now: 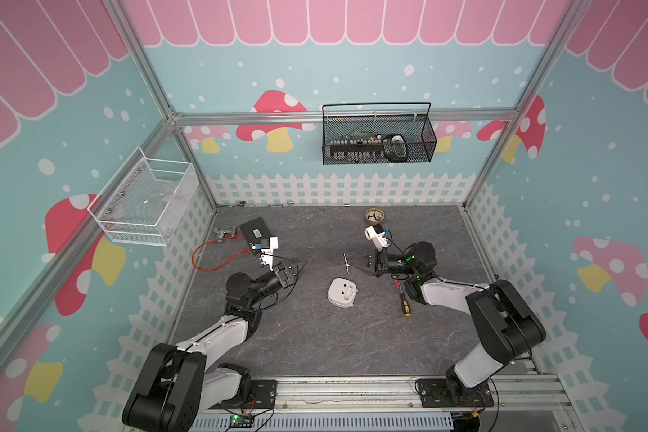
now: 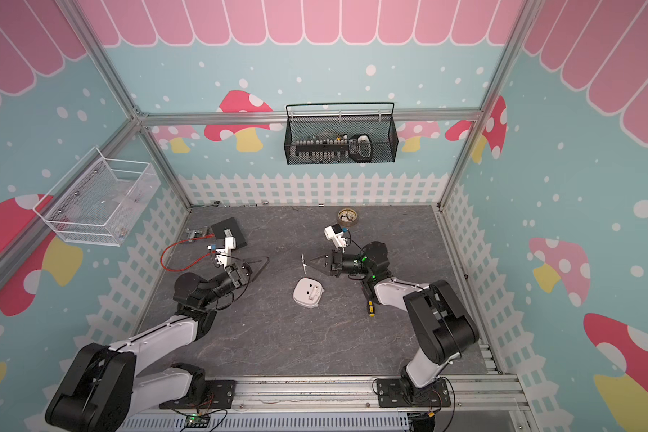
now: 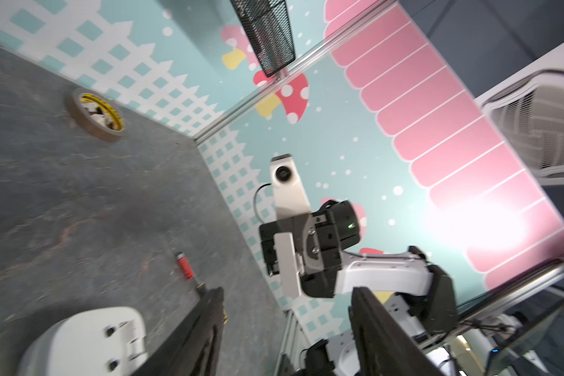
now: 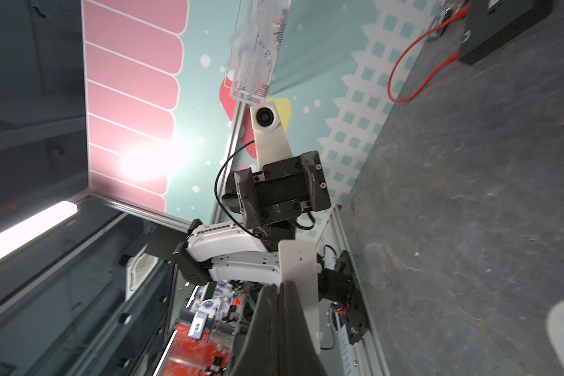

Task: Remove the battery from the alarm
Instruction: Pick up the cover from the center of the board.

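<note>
The alarm (image 1: 340, 295) (image 2: 306, 295) lies back up on the grey table, mid-floor between the arms, and shows in the left wrist view (image 3: 79, 341) too. Its rectangular recess (image 1: 348, 290) is uncovered and looks white. The battery does not show in any view. My right gripper (image 1: 353, 264) (image 4: 279, 288) is shut on the small white cover plate (image 1: 346, 263) (image 4: 298, 270), held edge-up above the table, behind the alarm. My left gripper (image 1: 307, 262) (image 3: 288, 312) hovers open and empty, left of the plate and apart from the alarm.
A screwdriver (image 1: 404, 305) with a red front part (image 3: 184, 265) lies right of the alarm, under the right arm. A round brass-coloured object (image 1: 374, 216) sits at the back. A black box (image 1: 255, 232) with a red cable (image 1: 217, 262) is back left. Wire baskets hang on the walls.
</note>
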`<state>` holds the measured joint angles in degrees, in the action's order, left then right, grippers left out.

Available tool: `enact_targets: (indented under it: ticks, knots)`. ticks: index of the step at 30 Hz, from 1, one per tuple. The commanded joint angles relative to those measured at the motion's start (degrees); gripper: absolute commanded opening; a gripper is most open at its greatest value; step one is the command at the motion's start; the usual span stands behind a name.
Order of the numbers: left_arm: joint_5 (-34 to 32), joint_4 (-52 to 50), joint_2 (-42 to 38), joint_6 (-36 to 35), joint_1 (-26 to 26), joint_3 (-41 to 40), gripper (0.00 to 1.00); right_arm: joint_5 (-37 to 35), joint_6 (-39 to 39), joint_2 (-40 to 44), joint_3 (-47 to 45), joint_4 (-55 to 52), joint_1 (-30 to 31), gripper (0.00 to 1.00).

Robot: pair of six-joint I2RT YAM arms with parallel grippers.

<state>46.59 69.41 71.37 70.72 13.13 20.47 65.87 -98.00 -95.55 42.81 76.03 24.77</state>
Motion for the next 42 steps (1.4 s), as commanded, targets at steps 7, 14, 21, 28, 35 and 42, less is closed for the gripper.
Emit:
enact_targets:
  ticks: [7,14,21,28,35,42]
  knots:
    - [0.83,35.02,15.77,18.83,4.98,2.25,0.66,3.74,-14.33,-4.37,6.58,31.29,5.32,0.0]
    - [-0.6,36.16,17.23,19.43,6.25,4.22,0.67,3.29,-14.86,-6.39,6.92,31.2,6.33,0.0]
    - [-0.53,35.6,16.41,19.82,7.8,6.2,0.65,2.6,-14.47,-8.45,6.68,31.2,7.33,0.0]
    - [-0.28,36.15,16.6,19.79,9.35,5.95,0.49,2.6,-14.81,-9.74,7.63,31.2,7.63,0.0]
    - [-0.11,35.22,15.51,19.33,9.27,5.46,0.3,2.34,-14.63,-9.83,7.2,31.2,7.63,0.0]
    - [0.6,33.96,14.1,18.54,8.76,5.11,0.11,1.83,-14.87,-9.7,7.0,31.2,7.51,0.0]
